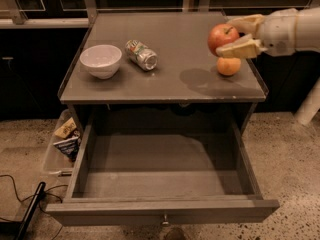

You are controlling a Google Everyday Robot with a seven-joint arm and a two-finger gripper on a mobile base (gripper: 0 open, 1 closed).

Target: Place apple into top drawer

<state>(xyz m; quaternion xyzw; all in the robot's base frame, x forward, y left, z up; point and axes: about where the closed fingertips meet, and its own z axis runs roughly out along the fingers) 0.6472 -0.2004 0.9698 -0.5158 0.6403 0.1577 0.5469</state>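
My gripper (235, 36) comes in from the right and is shut on the red apple (222, 37), holding it in the air above the right side of the grey cabinet top (170, 49). The apple hangs just over an orange fruit (228, 66) that lies on the top near the right edge. The top drawer (162, 179) is pulled fully open below the cabinet top; its inside is bare and its small round knob (163, 219) shows on the front panel.
A white bowl (101, 60) and a crushed can (141, 54) lying on its side are on the left half of the cabinet top. A clear bin with snack packets (64, 141) sits on the floor to the left. A black cable (25, 211) lies at the lower left.
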